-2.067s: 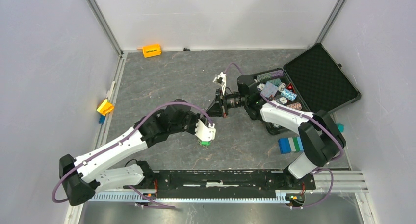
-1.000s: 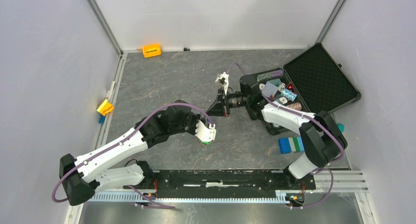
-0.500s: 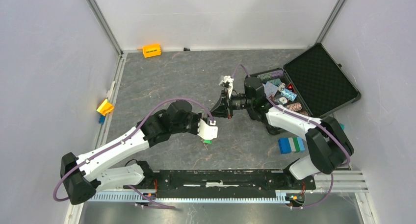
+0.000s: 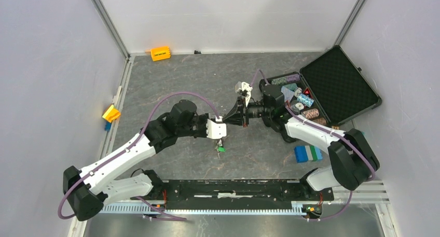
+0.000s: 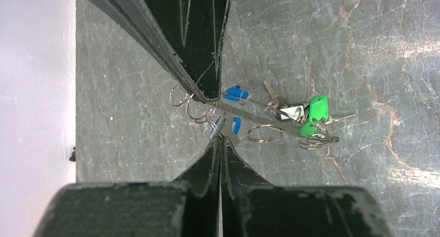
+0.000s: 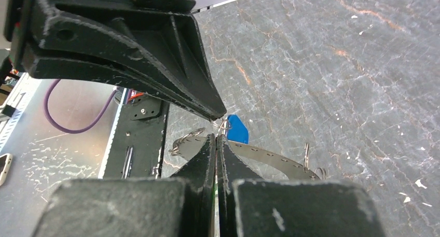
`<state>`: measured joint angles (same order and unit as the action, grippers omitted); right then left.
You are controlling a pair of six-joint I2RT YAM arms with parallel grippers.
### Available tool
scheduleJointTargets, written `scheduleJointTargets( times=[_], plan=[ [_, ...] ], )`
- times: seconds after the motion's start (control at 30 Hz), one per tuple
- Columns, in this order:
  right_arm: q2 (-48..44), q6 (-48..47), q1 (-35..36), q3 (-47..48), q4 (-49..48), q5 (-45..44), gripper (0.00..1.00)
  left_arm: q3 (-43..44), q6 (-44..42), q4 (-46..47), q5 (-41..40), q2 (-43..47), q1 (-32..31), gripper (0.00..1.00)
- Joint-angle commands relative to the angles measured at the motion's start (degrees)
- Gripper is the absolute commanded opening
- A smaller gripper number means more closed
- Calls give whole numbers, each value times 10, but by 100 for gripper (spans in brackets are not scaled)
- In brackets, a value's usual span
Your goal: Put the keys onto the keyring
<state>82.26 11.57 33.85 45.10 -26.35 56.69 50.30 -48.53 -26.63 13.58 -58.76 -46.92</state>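
The keyring (image 5: 259, 117) is a thin silvery toothed band seen edge-on, hung with small wire rings. Keys with green tags (image 5: 316, 110), a black tag (image 5: 291, 111) and blue tags (image 5: 236, 93) hang from it above the floor. My right gripper (image 6: 215, 137) is shut on the band (image 6: 270, 159) near one end. My left gripper (image 5: 220, 138) is shut on a small key with a blue tag (image 5: 234, 125), right beside the band. In the top view the two grippers, left (image 4: 220, 137) and right (image 4: 226, 123), meet tip to tip, with the green tags (image 4: 221, 149) dangling below.
An open black case (image 4: 340, 84) with striped chips (image 4: 298, 99) lies at the back right, close behind the right arm. A blue, green and white block (image 4: 307, 153) lies at the right. An orange block (image 4: 160, 53) and a yellow block (image 4: 110, 113) sit by the walls.
My left gripper has turned a little in place with the hanging keys. My right gripper has turned a little too, and the two grippers' tips still meet.
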Motion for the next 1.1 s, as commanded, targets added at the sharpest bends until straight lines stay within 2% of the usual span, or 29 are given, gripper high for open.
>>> scheduleJointTargets(
  times=[0.0, 0.43, 0.63, 0.73, 0.83, 0.9, 0.97, 1.07],
  plan=[
    [-33, -22, -3, 1, -57, 5, 0, 24, 48, 11, 48, 8, 19, 2],
    [-48, -43, -3, -1, -52, 4, 0, 42, 62, 24, 78, -17, 22, 2],
    [-49, -70, -3, 7, -21, -1, 0, 59, 28, -24, 43, 2, 22, 3],
    [-47, -76, -3, 13, -11, -1, 0, 72, 12, -61, 9, 10, 22, 8],
    [-46, -84, -3, 18, -1, 3, 0, 80, 11, -79, -23, 21, 22, 20],
    [-46, -86, -3, 20, 0, 11, 0, 79, 14, -76, -34, 31, 22, 39],
    [-46, -90, -3, 22, 1, 25, 0, 69, 11, -63, -34, 37, 22, 53],
    [-49, -111, -3, 27, 20, 41, 0, 46, 3, -27, -35, 37, 22, 64]
  ],
)
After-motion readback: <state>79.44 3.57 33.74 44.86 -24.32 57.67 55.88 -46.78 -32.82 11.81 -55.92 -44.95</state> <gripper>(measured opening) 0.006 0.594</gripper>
